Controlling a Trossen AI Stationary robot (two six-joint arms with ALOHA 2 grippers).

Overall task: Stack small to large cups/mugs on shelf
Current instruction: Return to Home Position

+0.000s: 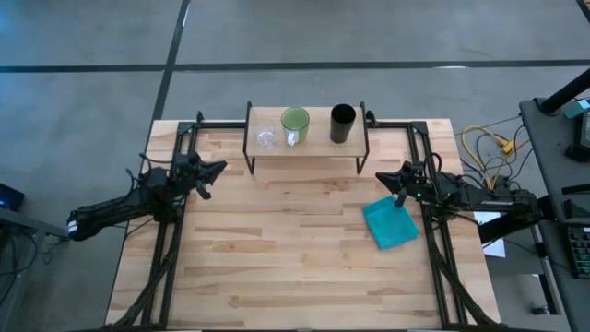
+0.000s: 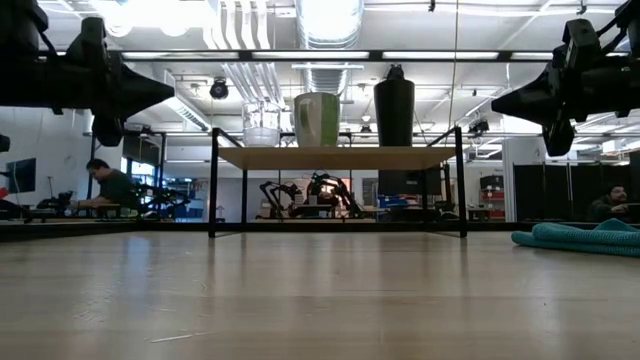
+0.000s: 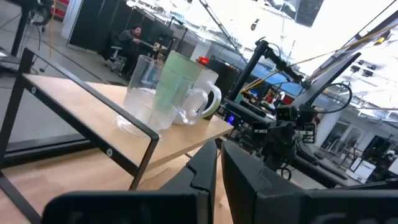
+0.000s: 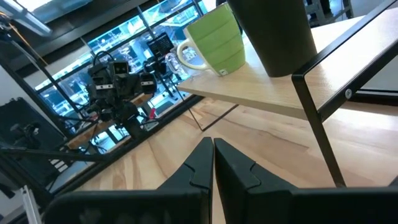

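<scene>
The clear glass cup (image 1: 265, 138), the green mug (image 1: 295, 121) with a whitish handle and the black cup (image 1: 342, 123) stand upright in a row on the light-wood shelf (image 1: 318, 148) at the table's far middle. They also show in the low view: glass cup (image 2: 261, 124), green mug (image 2: 316, 119), black cup (image 2: 394, 107). My left gripper (image 1: 219, 168) hovers shut and empty left of the shelf. My right gripper (image 1: 382, 177) hovers shut and empty right of the shelf.
A teal folded cloth (image 1: 390, 224) lies on the table at the right, below my right gripper. Black frame rails (image 1: 175, 240) run along both table sides. Cables (image 1: 489, 152) lie off the table's right. Bare wood lies near the shelf's front.
</scene>
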